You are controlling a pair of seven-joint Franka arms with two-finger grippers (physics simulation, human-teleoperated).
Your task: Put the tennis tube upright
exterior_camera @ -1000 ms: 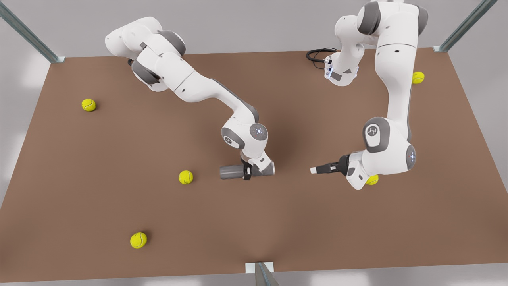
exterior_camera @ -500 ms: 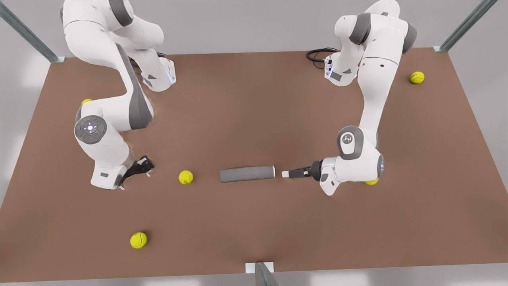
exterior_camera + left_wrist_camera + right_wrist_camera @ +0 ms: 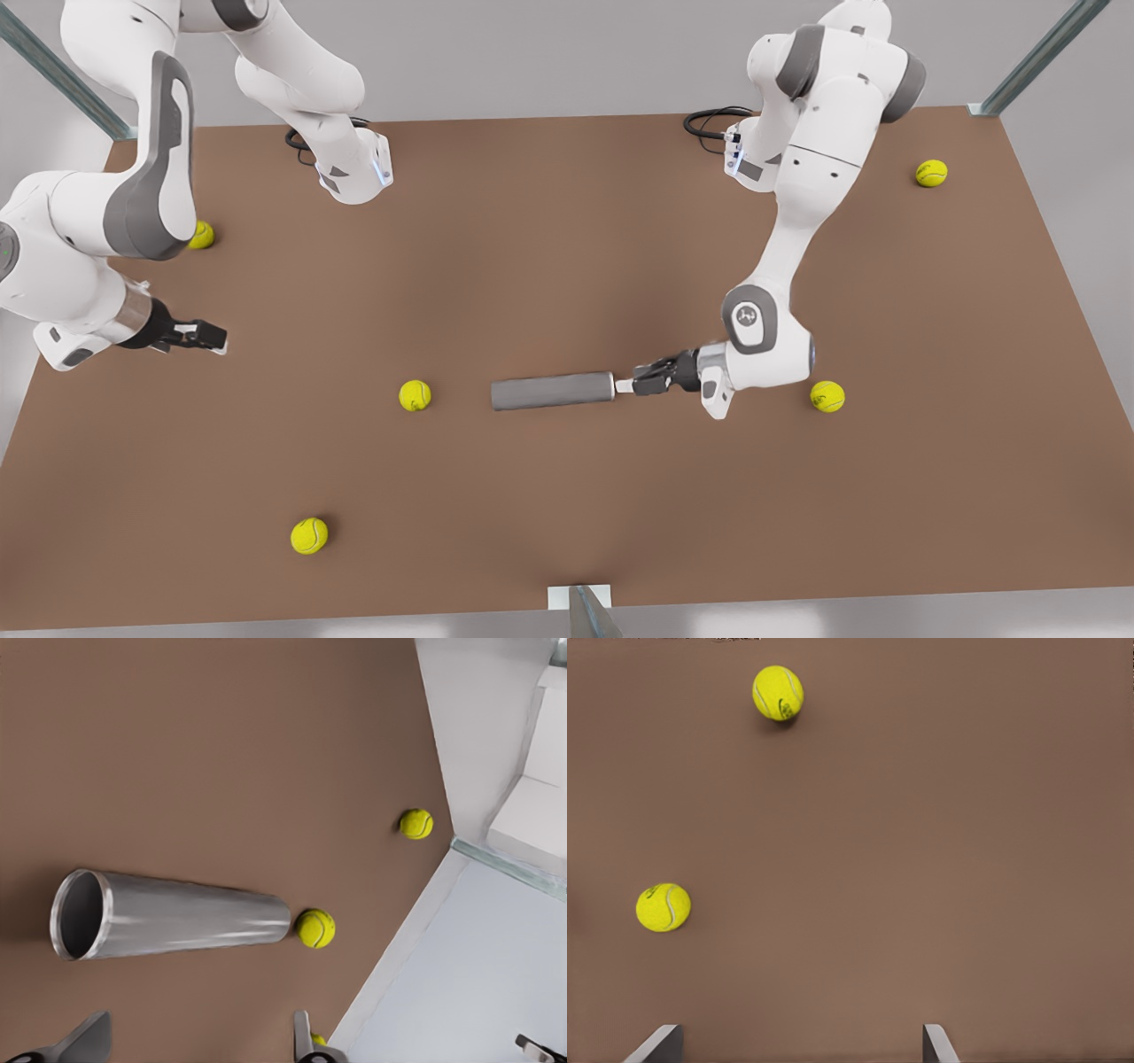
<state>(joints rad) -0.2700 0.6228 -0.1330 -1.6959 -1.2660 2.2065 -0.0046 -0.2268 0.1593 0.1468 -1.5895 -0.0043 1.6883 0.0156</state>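
While the tennis tube (image 3: 552, 391) lies flat mid-tabletop (image 3: 567, 266), the left gripper (image 3: 625, 386) reaches level at its open end, jaws spread. Well apart, the right gripper (image 3: 219, 338) hovers, jaws released.

white glossy arms — grey joint bands, black claws, black base cables.

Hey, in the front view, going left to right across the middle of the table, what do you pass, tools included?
right tool → first tennis ball → tennis tube, lying flat → left tool, at the tube's end → second tennis ball, beyond that arm
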